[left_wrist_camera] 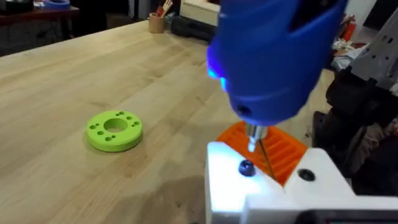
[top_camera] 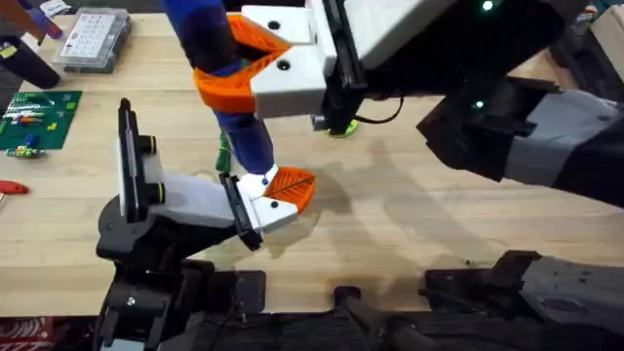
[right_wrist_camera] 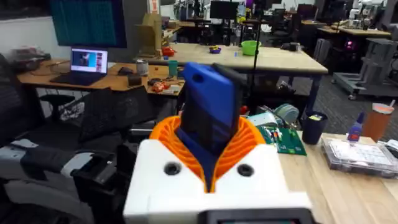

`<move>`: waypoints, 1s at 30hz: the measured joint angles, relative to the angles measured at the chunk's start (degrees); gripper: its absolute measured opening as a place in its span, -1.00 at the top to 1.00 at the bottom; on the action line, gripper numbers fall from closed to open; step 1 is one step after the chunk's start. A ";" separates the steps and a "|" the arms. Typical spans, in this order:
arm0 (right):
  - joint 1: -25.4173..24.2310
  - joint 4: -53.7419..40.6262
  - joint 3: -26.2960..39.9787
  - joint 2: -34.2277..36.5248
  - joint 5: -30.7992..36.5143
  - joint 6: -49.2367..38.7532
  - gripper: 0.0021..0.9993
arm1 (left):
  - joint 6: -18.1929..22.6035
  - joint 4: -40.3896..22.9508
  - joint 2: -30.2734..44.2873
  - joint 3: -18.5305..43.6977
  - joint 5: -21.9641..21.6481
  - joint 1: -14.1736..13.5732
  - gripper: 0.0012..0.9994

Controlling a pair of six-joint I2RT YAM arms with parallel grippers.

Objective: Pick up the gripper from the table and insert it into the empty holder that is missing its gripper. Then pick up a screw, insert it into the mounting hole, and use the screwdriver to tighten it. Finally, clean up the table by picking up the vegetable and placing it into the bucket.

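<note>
Since the right gripper (right_wrist_camera: 211,146) has its orange jaws clamped round the body of the blue screwdriver (top_camera: 244,136), that arm is clearly the one doing the tightening. The screwdriver hangs nearly upright under it, leaning a little, with its thin end pointing down at the white holder (top_camera: 268,210) on the left arm, held above the table.

The orange finger (top_camera: 292,185) already sits in the holder, so I'd say we're at the screw-tightening step. In the left wrist view the lit bit (left_wrist_camera: 252,138) is right over the dark screw (left_wrist_camera: 247,167) in the holder's mounting hole, touching or just short of it, I honestly can't say which. That's the bit that matters: the tip has to come straight down along the screwdriver's long axis onto that screw head and stay centred, and it looks a hair off to one side from this angle.

No idea how far the screw is already driven in. A second hole (left_wrist_camera: 305,175) beside it has a dark screw in it. The left gripper is shut.

The little dark-green vegetable (top_camera: 223,151) is mostly hidden behind the screwdriver in the overhead view, just a sliver showing. A lime-green ring (left_wrist_camera: 115,129) lies on the table well apart from the holder.
</note>
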 joint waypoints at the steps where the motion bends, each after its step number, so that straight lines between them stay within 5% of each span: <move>1: 0.00 -0.03 -0.01 0.00 0.00 0.00 0.95 | 0.00 0.00 0.01 0.00 0.00 -0.01 0.97; 30: 0.39 -1.14 -0.66 0.00 0.66 -1.31 0.95 | 0.00 -0.02 -0.01 0.00 0.00 -0.02 0.97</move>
